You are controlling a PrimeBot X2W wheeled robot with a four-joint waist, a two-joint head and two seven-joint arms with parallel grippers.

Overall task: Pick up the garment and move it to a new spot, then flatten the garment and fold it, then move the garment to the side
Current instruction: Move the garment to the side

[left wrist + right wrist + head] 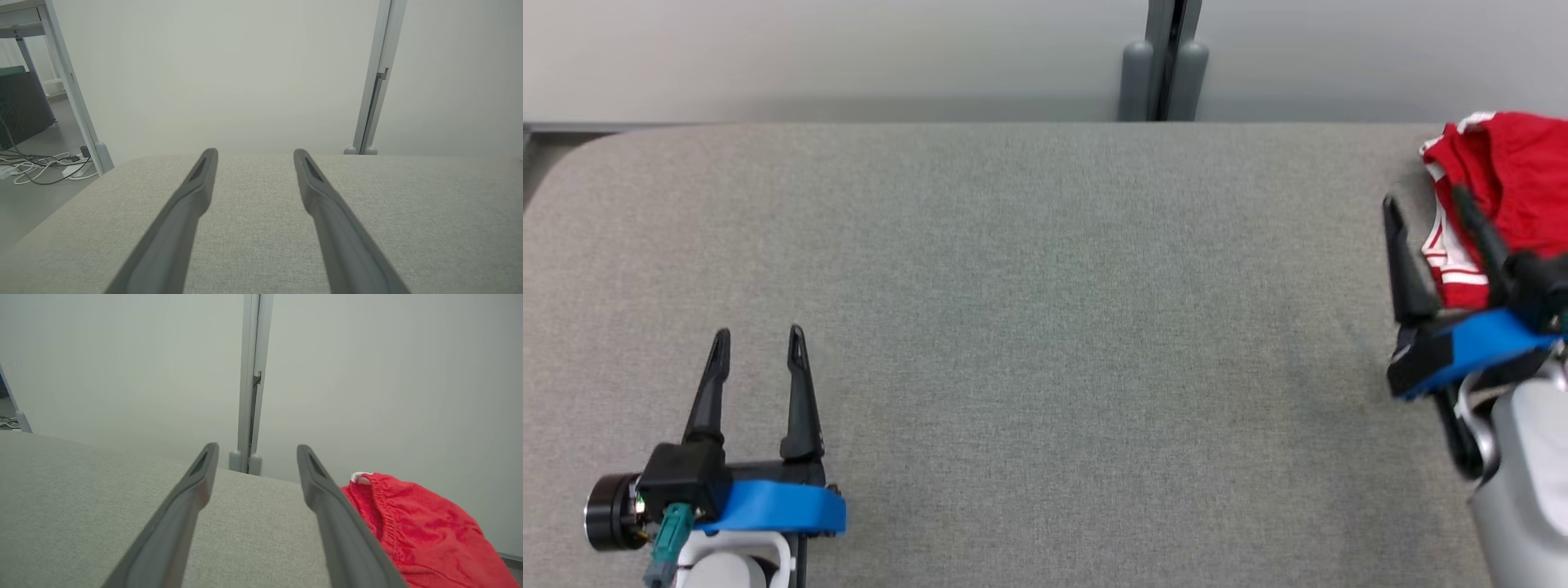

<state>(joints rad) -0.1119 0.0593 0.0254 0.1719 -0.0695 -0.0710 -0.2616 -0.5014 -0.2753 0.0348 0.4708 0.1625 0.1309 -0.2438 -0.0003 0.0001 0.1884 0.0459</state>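
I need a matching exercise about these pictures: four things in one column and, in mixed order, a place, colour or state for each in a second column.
Things
1. garment
2. left gripper
3. right gripper
4. post

Descriptions
A. grey, upright, behind the table
B. open over bare table, lower left of the head view
C. red with white trim, lying at the table's far right
D. open, next to the garment

Pairs: 1-C, 2-B, 3-D, 4-A
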